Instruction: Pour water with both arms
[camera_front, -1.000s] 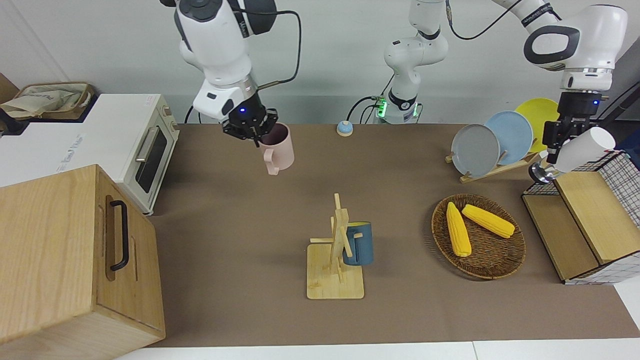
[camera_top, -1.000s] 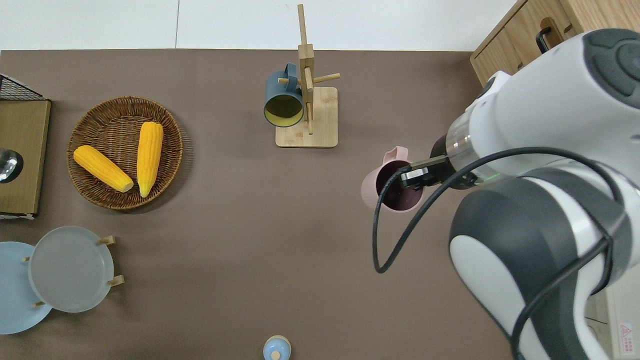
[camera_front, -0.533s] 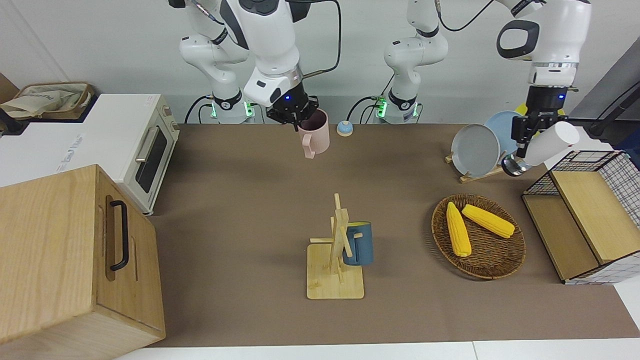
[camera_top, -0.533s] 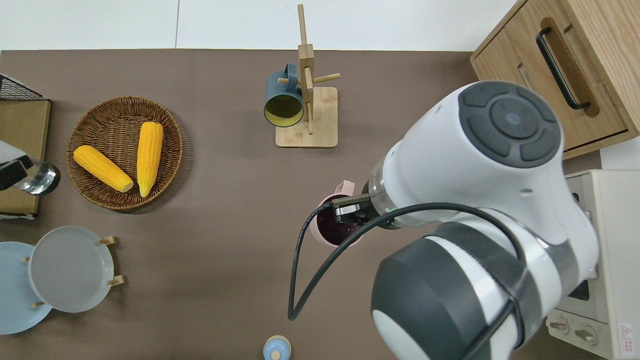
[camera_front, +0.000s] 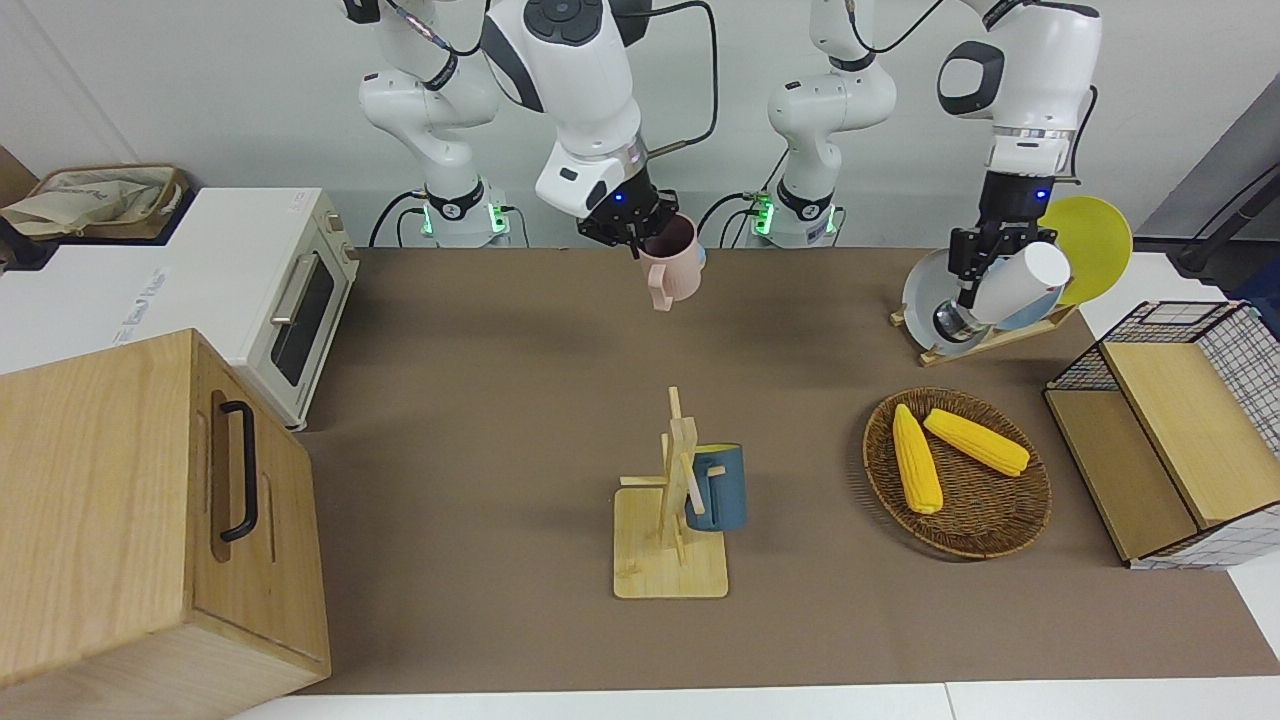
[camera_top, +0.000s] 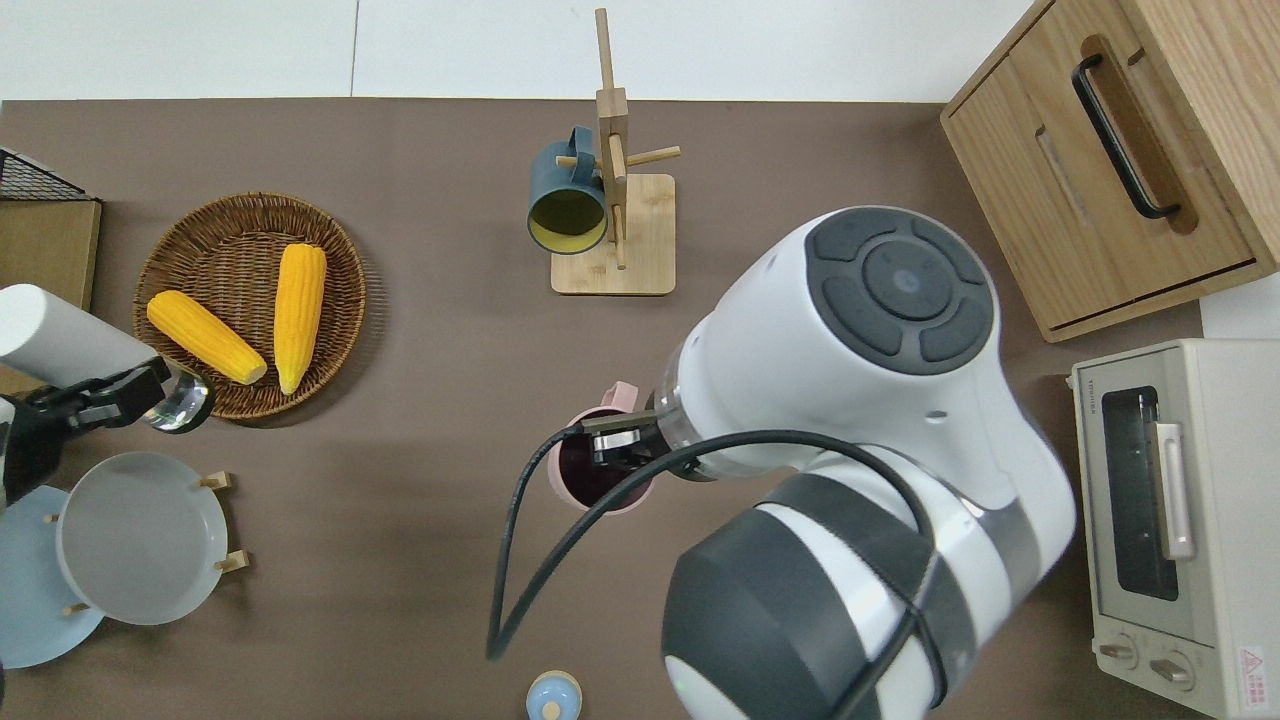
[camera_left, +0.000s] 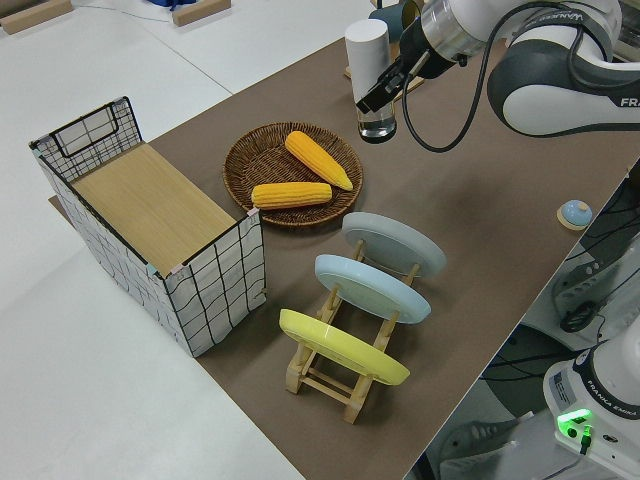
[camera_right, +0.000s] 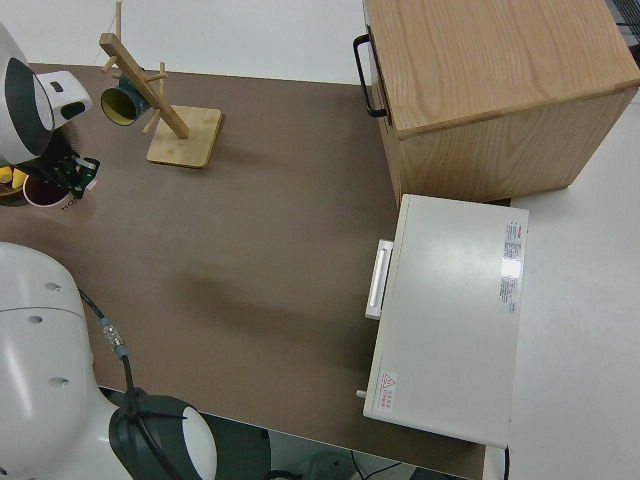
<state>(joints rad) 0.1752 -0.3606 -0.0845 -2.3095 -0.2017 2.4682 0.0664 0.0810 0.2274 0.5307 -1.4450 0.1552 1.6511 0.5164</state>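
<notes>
Your right hand (camera_front: 634, 238) points down, fingers clamped, wrist raised mid-counter. Your left hand (camera_front: 968, 275) also points down, fingers clamped, arm raised at its own end.

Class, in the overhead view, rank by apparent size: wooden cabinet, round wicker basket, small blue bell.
1. Light wooden cabinet, partly cropped
2. Round brown wicker basket
3. Small blue bell

Both arms up, each carrying a vessel
Right gripper (camera_front: 632, 236) clamps the pink mug (camera_front: 672, 266) rim; left gripper (camera_front: 972, 262) grips a tilted white bottle (camera_front: 1015, 281) above the table
</notes>
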